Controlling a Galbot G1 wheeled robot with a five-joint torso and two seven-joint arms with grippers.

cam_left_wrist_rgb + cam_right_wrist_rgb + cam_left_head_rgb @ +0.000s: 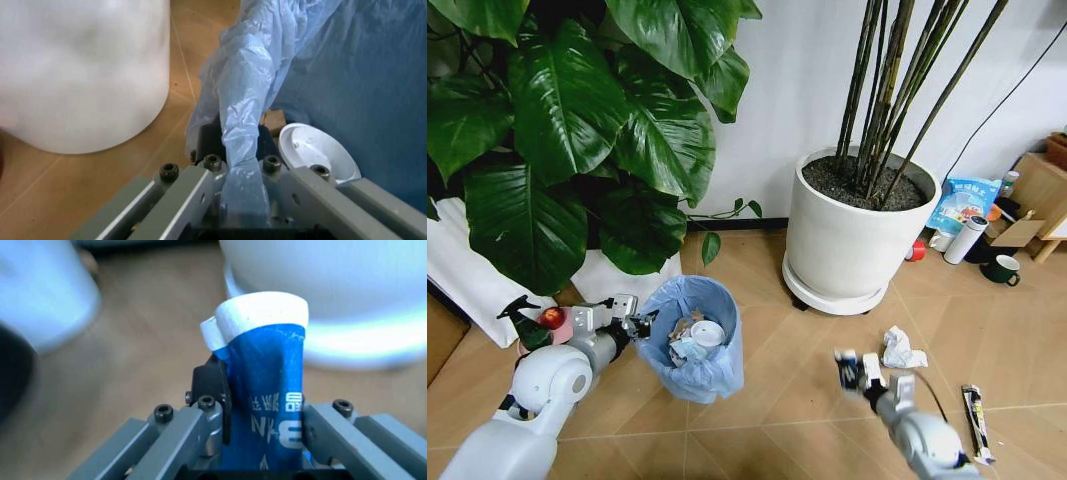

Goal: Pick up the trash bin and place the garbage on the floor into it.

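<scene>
Right hand: the right hand (860,372), nearest the robot and low over the light brown tiled floor (777,400), is clamped on a blue-and-white printed wrapper (267,390).
Left hand: the left hand (632,322) pinches the rim of the small round bin lined with a crinkly light blue bag (692,340).
Bin contents: a white round lid (313,150) and paper scraps.
Floor litter: a crumpled white tissue (902,348) beyond the right hand, a thin dark wrapper (975,420) beside it.

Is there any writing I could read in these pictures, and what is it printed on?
Blue-white wrapper held in the right gripper: white print, including a large "8" or "B" beside small characters; too partial to read as words.
Blue-white bag behind the white pot: print too small to read.
Thin wrapper on the floor: print too small to read.
Nothing else carries text.
</scene>
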